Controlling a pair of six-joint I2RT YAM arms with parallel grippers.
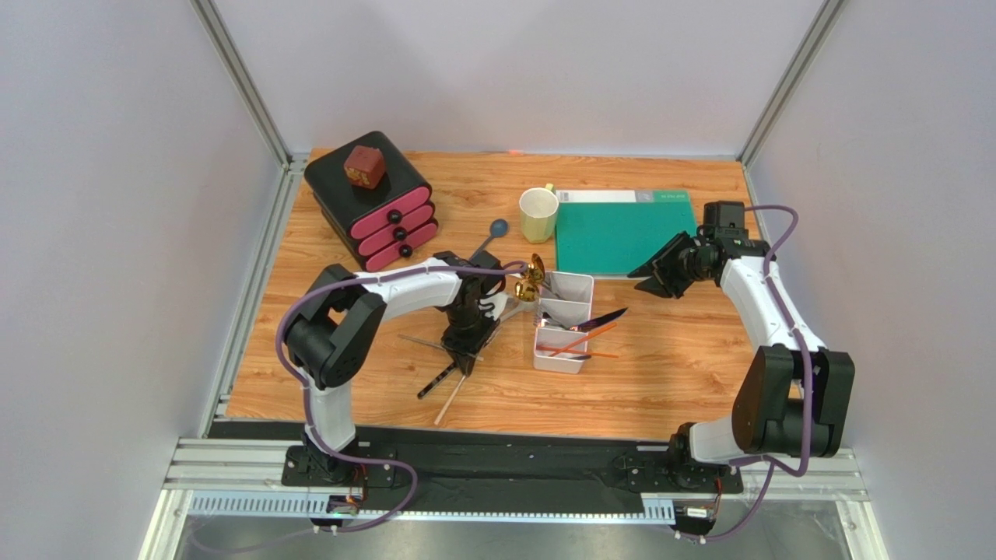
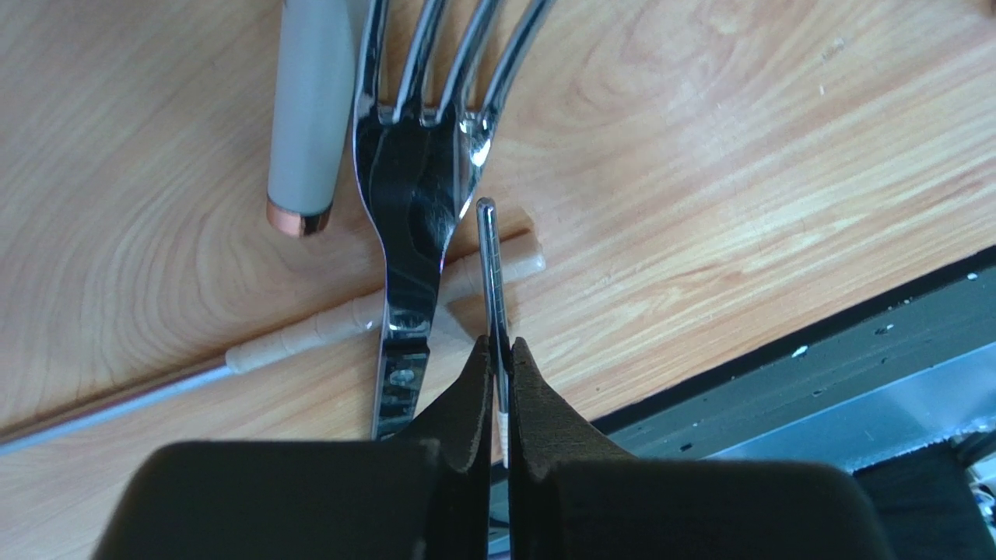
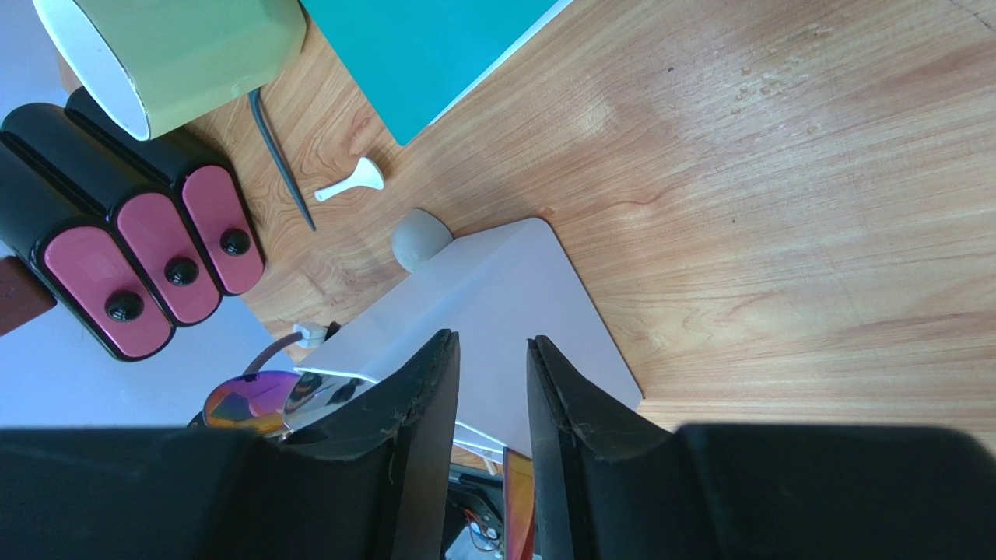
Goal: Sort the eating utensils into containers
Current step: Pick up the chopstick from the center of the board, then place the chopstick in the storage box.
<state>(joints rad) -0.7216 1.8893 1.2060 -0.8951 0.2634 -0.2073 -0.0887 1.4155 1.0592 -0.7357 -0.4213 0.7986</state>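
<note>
One white tray (image 1: 575,280) is holding two orange sticks (image 1: 573,342) plus a dark utensil (image 1: 602,317); left jaws are pinching one silver handle (image 2: 492,268), right jaws are gaping, empty.

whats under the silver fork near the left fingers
A pale chopstick lies crosswise under the neck of the silver fork, on the wooden table. Where they cross, the stick is covered. The left fingers, shut on a thin silver utensil, hide the fork's handle end.

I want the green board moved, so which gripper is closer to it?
Right. The right gripper hovers beside the green board; the left gripper is left of the white tray, gripping a thin utensil.
</note>
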